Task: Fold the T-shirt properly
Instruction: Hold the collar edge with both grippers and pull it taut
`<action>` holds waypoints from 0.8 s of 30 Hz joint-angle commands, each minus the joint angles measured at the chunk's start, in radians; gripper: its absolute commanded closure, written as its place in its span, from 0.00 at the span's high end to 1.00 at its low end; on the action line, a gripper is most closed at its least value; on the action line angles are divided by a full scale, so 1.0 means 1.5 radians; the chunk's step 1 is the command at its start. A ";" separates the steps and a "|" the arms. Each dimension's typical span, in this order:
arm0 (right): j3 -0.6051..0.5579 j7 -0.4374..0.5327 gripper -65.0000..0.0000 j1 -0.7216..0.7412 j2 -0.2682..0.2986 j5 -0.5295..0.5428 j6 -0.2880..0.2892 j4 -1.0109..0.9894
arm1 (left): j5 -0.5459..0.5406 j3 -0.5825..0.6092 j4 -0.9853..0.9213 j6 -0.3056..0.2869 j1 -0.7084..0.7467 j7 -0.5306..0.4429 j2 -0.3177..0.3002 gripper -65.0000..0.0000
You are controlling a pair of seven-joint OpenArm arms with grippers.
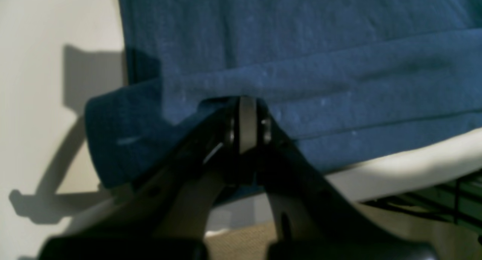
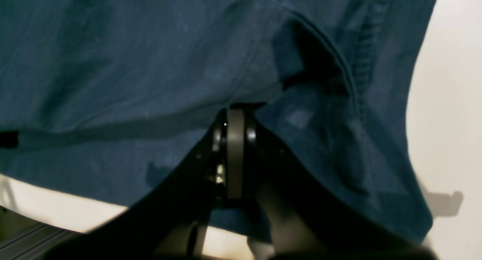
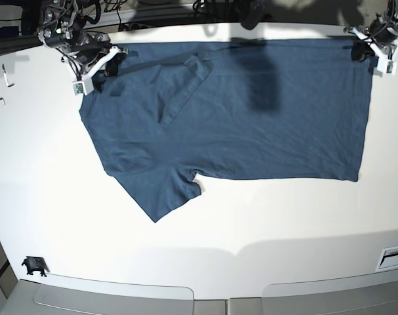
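white table, navy t-shirt spread along its far edge, both corners pinched.

i see the left gripper with its fingers closed on the doubled hem, and the right gripper clamped on cloth near the shoulder seam. to fold well, i judge i should lift both ends level and draw them toward me together, keeping the cloth taut so no crease sets. the base view shows the free sleeve lying loose toward me and a flap folded over near the collar; the wrist views show only the pinches.
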 commanded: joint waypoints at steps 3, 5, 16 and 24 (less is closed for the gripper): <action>0.002 -0.010 0.00 -0.002 0.005 -0.011 -0.005 0.005 | 0.024 -0.002 0.001 0.006 0.021 0.035 -0.008 0.00; 0.002 -0.020 0.00 -0.002 0.005 -0.011 -0.005 0.005 | 0.024 -0.002 0.001 0.006 0.020 0.035 -0.009 0.00; 0.002 -0.093 0.00 -0.004 0.005 -0.011 -0.005 0.005 | 0.024 -0.002 0.001 0.006 0.021 0.041 -0.008 0.00; 0.002 -0.098 0.00 -0.032 0.006 -0.011 -0.005 0.007 | -0.018 -0.004 0.001 0.006 0.043 0.041 -0.008 0.00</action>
